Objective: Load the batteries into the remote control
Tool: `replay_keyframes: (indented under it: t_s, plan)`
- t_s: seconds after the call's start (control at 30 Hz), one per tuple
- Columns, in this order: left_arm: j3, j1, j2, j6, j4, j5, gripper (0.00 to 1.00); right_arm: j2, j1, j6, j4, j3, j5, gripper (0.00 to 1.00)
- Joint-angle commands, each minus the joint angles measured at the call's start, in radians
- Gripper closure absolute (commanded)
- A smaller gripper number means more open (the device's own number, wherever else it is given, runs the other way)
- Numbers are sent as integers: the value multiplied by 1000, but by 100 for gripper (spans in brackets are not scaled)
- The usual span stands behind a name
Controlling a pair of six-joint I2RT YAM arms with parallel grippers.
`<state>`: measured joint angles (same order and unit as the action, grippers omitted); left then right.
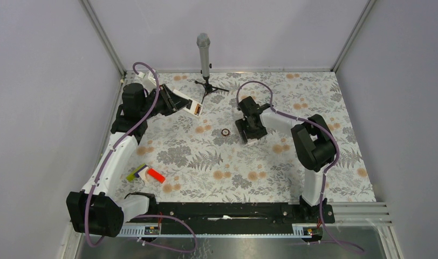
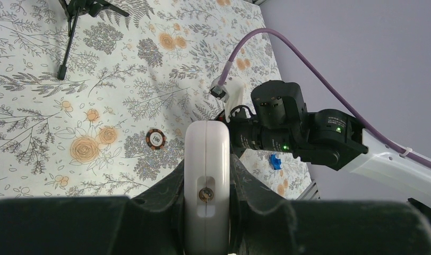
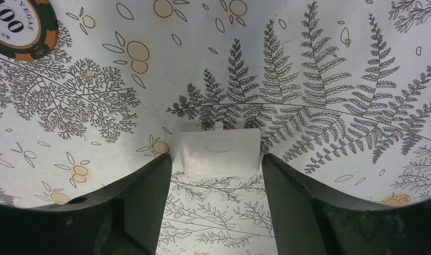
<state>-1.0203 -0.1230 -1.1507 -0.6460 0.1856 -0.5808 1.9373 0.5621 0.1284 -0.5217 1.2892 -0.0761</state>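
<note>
The remote control (image 2: 205, 149) is clamped edge-on in the closed left hand (image 2: 206, 183), white side facing the wrist camera, at the far left of the floral counter (image 1: 292, 172), just beside the microphone stand (image 1: 204, 46). Near the counter's middle the right hand (image 3: 217, 170) points down with its fingers spread and a small flat white piece (image 3: 217, 149) between the tips; whether they press on it I cannot tell. A poker chip (image 1: 226, 132) lies just beside that hand.

A lab test booth: plain lilac panels (image 1: 44, 81) in metal framing (image 1: 106, 40) enclose the floral-clothed table (image 1: 206, 162); a microphone (image 1: 204, 54) stands at its far edge.
</note>
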Motion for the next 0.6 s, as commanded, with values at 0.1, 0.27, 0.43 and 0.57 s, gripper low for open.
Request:
replay_keyframes:
  t_s: [0.1, 0.27, 0.43, 0.57]
  plan:
    - [-7, 8, 23, -6, -74, -27, 100, -15, -8, -58, 0, -14, 104, 28]
    - [0, 10, 21, -15, -89, -33, 100, -9, -8, -72, 1, -28, 115, 28]
    - [0, 10, 29, -12, -81, -31, 100, 2, -8, -73, -25, -19, 58, 31]
    - [2, 11, 29, -12, -78, -32, 100, 1, -8, -70, -27, -21, 48, 34]
